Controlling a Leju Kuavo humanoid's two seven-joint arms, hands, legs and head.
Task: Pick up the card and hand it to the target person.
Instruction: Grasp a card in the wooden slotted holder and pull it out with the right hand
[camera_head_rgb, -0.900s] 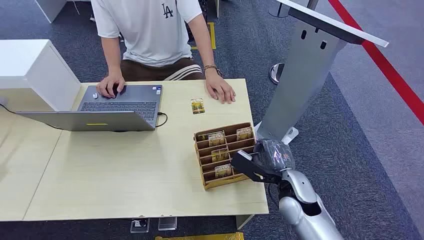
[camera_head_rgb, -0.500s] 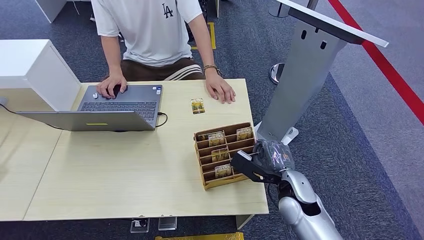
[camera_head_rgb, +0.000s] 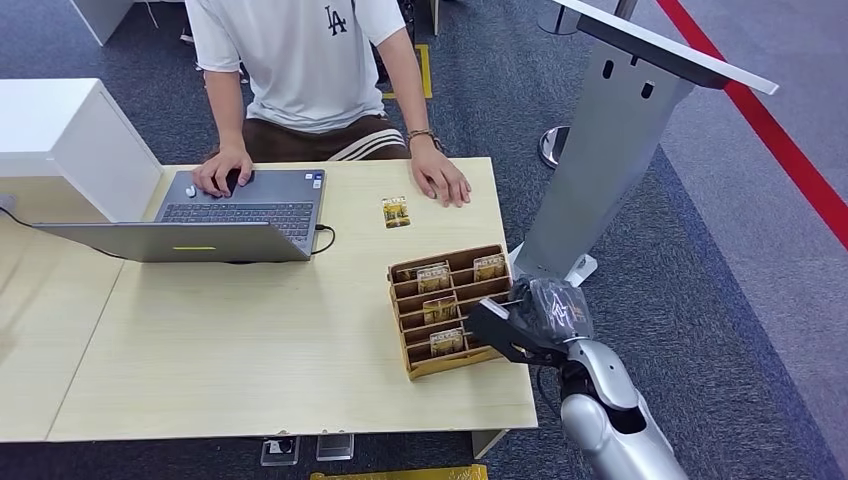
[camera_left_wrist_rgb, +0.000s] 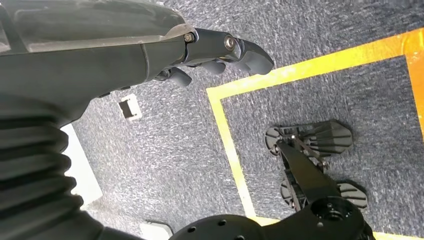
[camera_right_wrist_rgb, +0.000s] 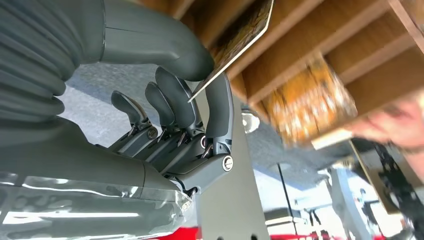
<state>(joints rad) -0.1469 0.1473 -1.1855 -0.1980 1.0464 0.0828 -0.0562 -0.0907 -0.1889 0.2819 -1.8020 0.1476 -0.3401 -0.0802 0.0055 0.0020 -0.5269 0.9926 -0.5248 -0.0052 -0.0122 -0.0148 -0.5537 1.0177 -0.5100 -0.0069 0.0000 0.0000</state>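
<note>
A wooden card holder (camera_head_rgb: 405, 316) with several slots stands at the table's right front, with yellow cards (camera_head_rgb: 433, 277) in it. My right hand (camera_head_rgb: 530, 322) is at the holder's right side. In the right wrist view its thumb (camera_right_wrist_rgb: 165, 45) and a finger (camera_right_wrist_rgb: 220, 107) pinch a card (camera_right_wrist_rgb: 245, 32) by its edge, close against the wooden slots (camera_right_wrist_rgb: 320, 45). Another card (camera_head_rgb: 396, 211) lies flat on the table near the person's hand (camera_head_rgb: 442, 183). The person in a white shirt (camera_head_rgb: 300, 60) sits at the far side. My left hand (camera_left_wrist_rgb: 220, 50) hangs over the carpet and holds nothing.
An open grey laptop (camera_head_rgb: 230, 215) sits at the far left of the table (camera_head_rgb: 250, 340), under the person's other hand. A white cabinet (camera_head_rgb: 60, 140) stands at the left. A grey stand (camera_head_rgb: 600, 160) rises just right of the table, behind my right hand.
My right hand has shifted slightly to the right beside the holder. The person and the card on the table stay as they were.
</note>
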